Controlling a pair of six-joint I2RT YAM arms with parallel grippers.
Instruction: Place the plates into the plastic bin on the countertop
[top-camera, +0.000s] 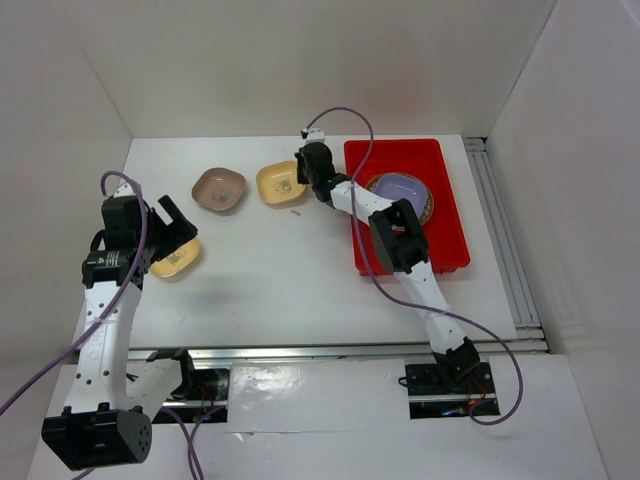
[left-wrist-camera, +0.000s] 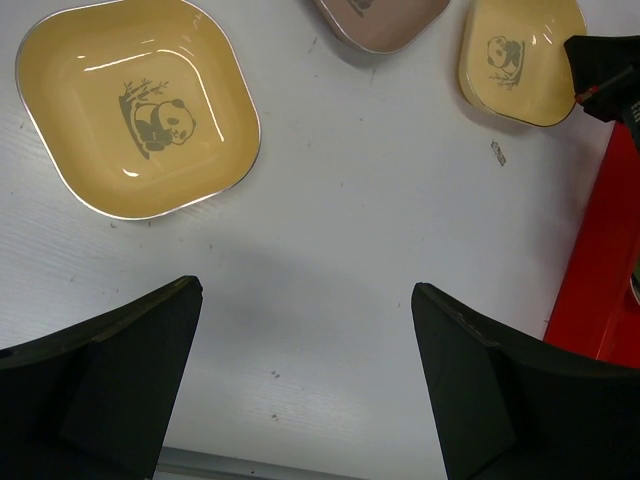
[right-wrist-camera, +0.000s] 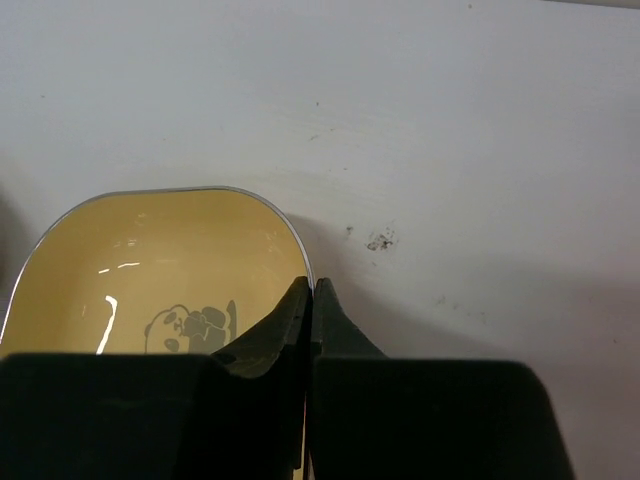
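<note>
My right gripper (top-camera: 303, 172) is shut on the right rim of a yellow panda dish (top-camera: 277, 184) at the back of the white countertop (top-camera: 290, 270); the right wrist view shows both fingertips pinching the rim of this yellow dish (right-wrist-camera: 150, 290). A brown-pink dish (top-camera: 219, 189) lies to its left. A second yellow dish (top-camera: 175, 261) lies at the left, and my open, empty left gripper (top-camera: 178, 222) hovers high above the countertop. The red bin (top-camera: 400, 155) at the right holds a round brown-rimmed plate (top-camera: 428, 207) with a lavender dish (top-camera: 400, 188) on it.
In the left wrist view the near yellow dish (left-wrist-camera: 140, 105) is upper left, the brown-pink dish (left-wrist-camera: 380, 20) at the top, the held dish (left-wrist-camera: 520, 60) upper right, the bin wall (left-wrist-camera: 600, 290) at the right. White walls enclose the table; a metal rail (top-camera: 505, 240) runs along the right.
</note>
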